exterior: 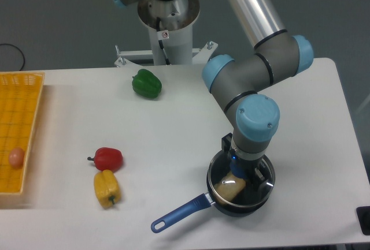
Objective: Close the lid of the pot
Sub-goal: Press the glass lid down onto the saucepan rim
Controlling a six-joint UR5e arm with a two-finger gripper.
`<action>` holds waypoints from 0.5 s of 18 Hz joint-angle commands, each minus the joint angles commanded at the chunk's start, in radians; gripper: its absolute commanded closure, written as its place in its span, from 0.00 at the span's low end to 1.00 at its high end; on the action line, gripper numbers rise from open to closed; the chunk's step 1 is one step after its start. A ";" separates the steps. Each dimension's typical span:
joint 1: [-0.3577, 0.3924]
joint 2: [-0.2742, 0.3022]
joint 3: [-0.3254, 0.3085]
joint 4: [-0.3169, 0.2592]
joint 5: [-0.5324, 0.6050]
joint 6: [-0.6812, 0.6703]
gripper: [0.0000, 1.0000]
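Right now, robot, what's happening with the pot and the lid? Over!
Gripper down over the pot, fingers visible below the wrist. Lid about on the rim, yellowish food under the glass. Nothing in the way.

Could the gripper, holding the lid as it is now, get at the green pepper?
Probably not yet: the gripper is low over the pot, occupied with the lid. The green pepper itself lies unobstructed on the table.

The setting was a robotics laboratory rather than a kitchen: an industrial arm [254, 82] with grey links and blue joint caps rose from a metal pedestal [169, 25] bolted behind a plain white bench [173, 123]. Toy-like peppers, green [146, 84], red [107, 159] and yellow [106, 188], lay on it beside a yellow plastic crate [18, 129], against a bare grey wall.
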 joint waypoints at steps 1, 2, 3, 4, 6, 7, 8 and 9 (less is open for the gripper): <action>0.002 0.000 0.000 0.000 0.000 0.000 0.42; 0.002 0.000 0.000 0.000 0.000 0.000 0.42; 0.002 -0.002 0.000 0.002 0.000 0.000 0.42; 0.002 -0.002 0.002 0.005 0.000 0.002 0.42; 0.002 -0.003 0.002 0.009 0.000 0.003 0.42; 0.002 -0.006 0.002 0.014 0.000 0.005 0.42; 0.002 -0.008 0.002 0.018 0.002 0.006 0.42; 0.002 -0.011 0.002 0.021 0.002 0.006 0.42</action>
